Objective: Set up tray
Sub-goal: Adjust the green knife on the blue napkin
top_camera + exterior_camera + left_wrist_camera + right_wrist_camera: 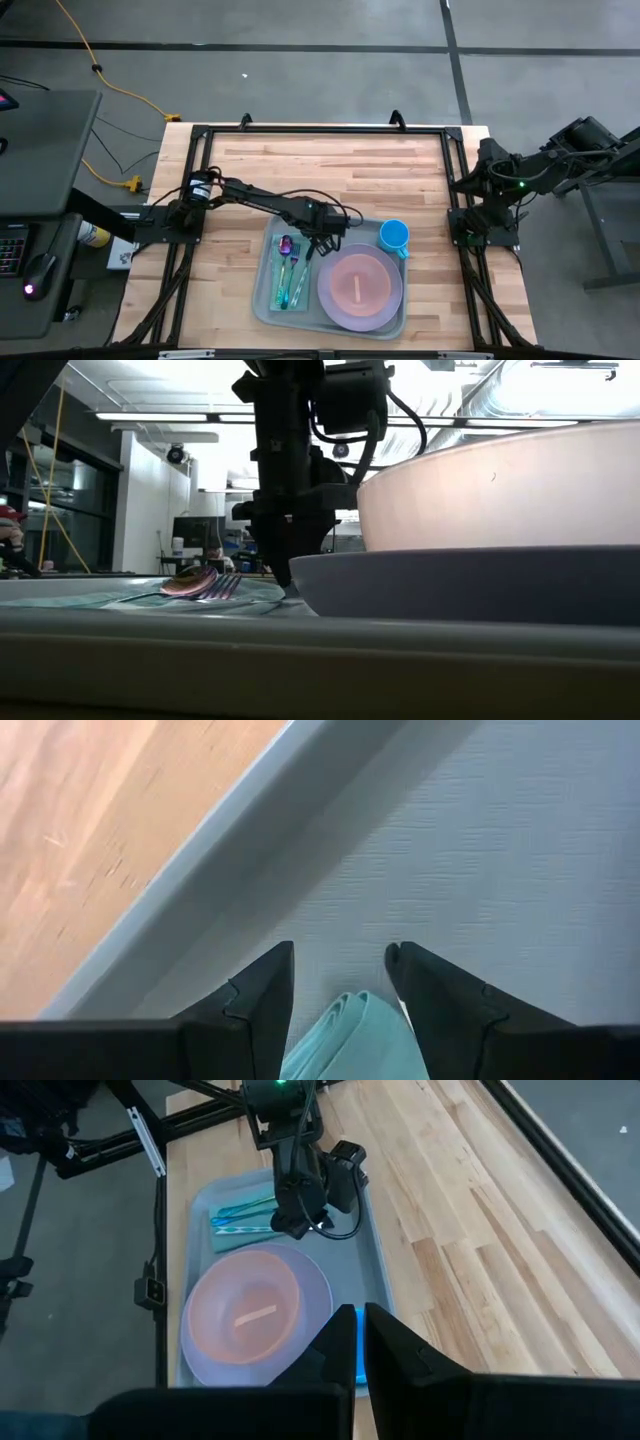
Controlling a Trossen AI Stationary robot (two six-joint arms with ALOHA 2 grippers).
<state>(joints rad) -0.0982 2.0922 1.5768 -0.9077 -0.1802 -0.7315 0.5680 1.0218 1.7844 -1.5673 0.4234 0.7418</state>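
The pale grey-green tray (258,305) lies at the table's near edge. On it sit a purple plate (335,305) holding a pink bowl (358,285), and a teal napkin (278,292) with a fork and spoon (200,585) lying on it. A blue cup (394,236) stands at the tray's far right corner. My left gripper (340,965) is open and points down over the tray floor (480,850), next to the rim. Its fingers stand on either side of the napkin's folded edge (350,1035). My right gripper (360,1345) is shut and waits at the table's right edge. My left gripper comes from above, pointing down, with the napkin's folded edge (345,1020) between its open fingers (260,1000). Whether the fingers touch the cloth, I cannot tell. The napkin lies flat on the tray.
Bare wooden tabletop (330,165) stretches across the far half, inside the black frame rails (320,128). The plate and bowl (500,490) rise close to the left gripper's right side. Cables and a desk lie beyond the table's left edge.
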